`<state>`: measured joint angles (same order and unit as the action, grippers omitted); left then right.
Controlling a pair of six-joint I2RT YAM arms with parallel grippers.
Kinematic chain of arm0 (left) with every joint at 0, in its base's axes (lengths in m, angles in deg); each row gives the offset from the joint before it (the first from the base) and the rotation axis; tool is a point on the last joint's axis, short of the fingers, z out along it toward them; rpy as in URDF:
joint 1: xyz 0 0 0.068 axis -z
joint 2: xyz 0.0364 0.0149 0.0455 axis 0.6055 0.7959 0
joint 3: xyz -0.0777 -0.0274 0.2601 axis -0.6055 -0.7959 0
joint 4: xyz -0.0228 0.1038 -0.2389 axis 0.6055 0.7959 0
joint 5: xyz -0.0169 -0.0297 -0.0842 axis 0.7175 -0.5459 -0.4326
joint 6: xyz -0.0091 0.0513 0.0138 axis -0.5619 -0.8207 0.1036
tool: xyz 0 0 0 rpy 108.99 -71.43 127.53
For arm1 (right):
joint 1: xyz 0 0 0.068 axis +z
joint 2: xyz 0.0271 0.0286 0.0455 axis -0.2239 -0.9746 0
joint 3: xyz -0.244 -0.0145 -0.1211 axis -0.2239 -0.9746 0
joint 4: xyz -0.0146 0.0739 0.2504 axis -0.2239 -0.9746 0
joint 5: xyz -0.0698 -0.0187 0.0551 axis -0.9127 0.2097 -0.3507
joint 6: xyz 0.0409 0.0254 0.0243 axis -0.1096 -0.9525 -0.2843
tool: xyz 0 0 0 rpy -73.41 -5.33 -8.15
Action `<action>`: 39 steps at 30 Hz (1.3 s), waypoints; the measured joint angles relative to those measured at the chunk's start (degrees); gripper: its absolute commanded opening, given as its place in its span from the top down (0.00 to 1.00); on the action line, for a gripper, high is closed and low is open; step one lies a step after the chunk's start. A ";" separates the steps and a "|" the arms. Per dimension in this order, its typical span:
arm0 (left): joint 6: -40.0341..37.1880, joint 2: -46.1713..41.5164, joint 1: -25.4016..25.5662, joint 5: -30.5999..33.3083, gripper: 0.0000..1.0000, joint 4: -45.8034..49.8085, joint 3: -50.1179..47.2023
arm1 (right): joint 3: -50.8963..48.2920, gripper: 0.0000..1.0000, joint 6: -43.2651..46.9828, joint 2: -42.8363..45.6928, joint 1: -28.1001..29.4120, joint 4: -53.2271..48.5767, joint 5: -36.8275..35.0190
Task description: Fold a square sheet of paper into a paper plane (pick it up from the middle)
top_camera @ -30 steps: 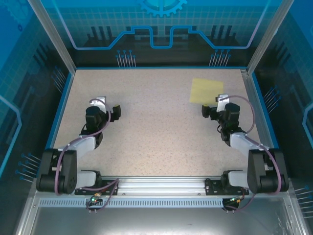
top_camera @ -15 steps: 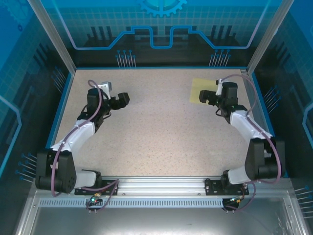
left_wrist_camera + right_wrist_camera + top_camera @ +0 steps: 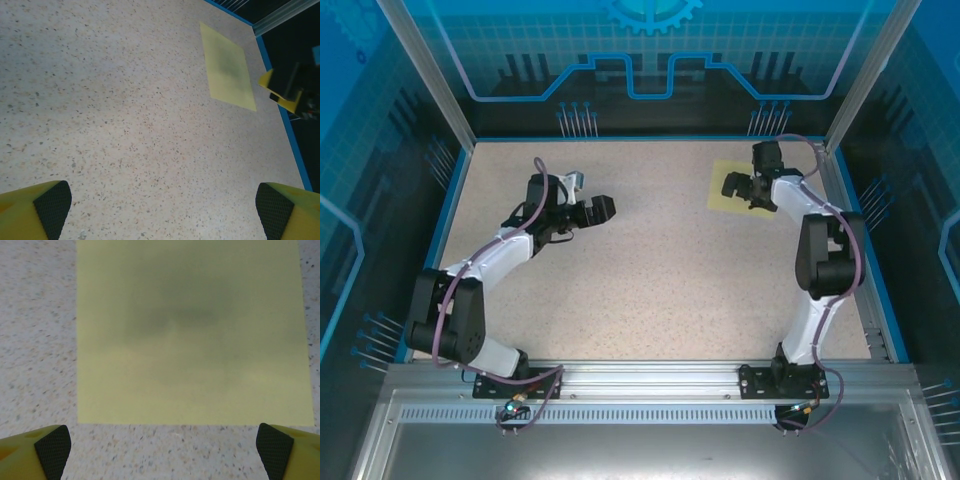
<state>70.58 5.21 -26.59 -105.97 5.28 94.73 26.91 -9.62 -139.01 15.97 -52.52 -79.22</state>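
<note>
The square sheet of paper (image 3: pixel 721 180) lies flat and uncreased on the speckled table at the far right; no folded plane shape is seen. My right gripper's fingers hover over the sheet's left-to-middle part, open and holding nothing. In the right wrist view the pale yellow sheet (image 3: pixel 190 330) spreads ahead of the right gripper (image 3: pixel 165 447), its near edge just beyond the fingertips (image 3: pixel 52 447). My left gripper (image 3: pixel 602 208) is open over bare table left of centre, well apart from the sheet. The left wrist view has the sheet (image 3: pixel 227 67) far ahead at the right.
A blue rim (image 3: pixel 840 200) bounds the table just right of the sheet, with a metal post (image 3: pixel 865 80) at the far right corner. Speckled tabletop (image 3: pixel 650 260) stretches between the two arms.
The right arm has reached away from its base and its gripper now hangs over the sheet. The left arm has stretched out to the right, toward the table's middle.
</note>
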 measured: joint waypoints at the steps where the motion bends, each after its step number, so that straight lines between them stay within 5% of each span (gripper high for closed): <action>1: 0.00 0.07 0.07 -0.15 0.01 0.07 0.04 | 1.38 0.01 0.02 -1.42 0.00 -1.29 -0.31; 17: 0.00 0.13 0.44 -3.30 0.01 1.97 0.11 | 22.75 0.01 0.02 -20.09 1.25 -15.85 -1.64; 39: -0.09 -0.74 0.44 -5.46 0.01 1.84 -0.68 | 29.20 0.02 -0.02 -23.61 9.86 -24.76 -3.54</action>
<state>70.50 4.47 -26.15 -111.43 7.11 94.05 56.11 -9.65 -162.61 25.82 -77.28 -82.76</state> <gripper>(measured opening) 0.987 0.982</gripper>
